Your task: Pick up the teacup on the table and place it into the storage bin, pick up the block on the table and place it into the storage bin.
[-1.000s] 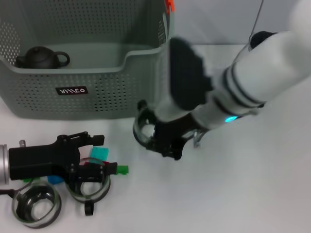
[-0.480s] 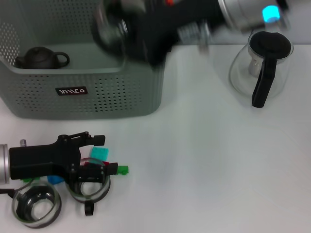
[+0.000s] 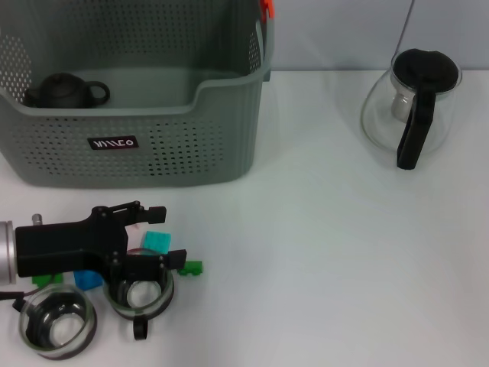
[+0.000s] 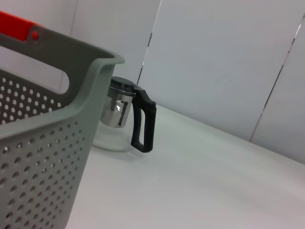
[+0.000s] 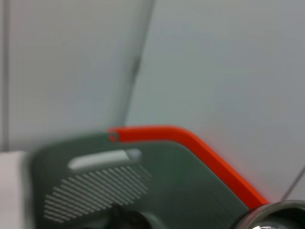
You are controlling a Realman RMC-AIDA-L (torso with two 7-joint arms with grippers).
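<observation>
The grey-green storage bin (image 3: 191, 153) stands at the back left, with an orange tab (image 3: 266, 9) at its rim. My left gripper (image 3: 159, 235) is open low over the table in front of it, its fingers either side of a teal block (image 3: 157, 241). A green block (image 3: 191, 267) and a blue block (image 3: 88, 279) lie close by. Two glass teacups (image 3: 139, 296) (image 3: 57, 321) stand under and beside that arm. My right arm is out of the head view. Its wrist view shows the bin's inner wall (image 5: 95, 191) and a glass teacup rim (image 5: 276, 217) close up.
A dark teapot (image 3: 65, 90) sits inside the bin at its left. A glass pitcher with a black lid and handle (image 3: 416, 107) stands at the back right; it also shows in the left wrist view (image 4: 124, 119) beyond the bin's corner (image 4: 38, 143).
My right arm lifted a glass teacup from the table's middle, swung it up over the bin and left the head view. My left gripper barely moved.
</observation>
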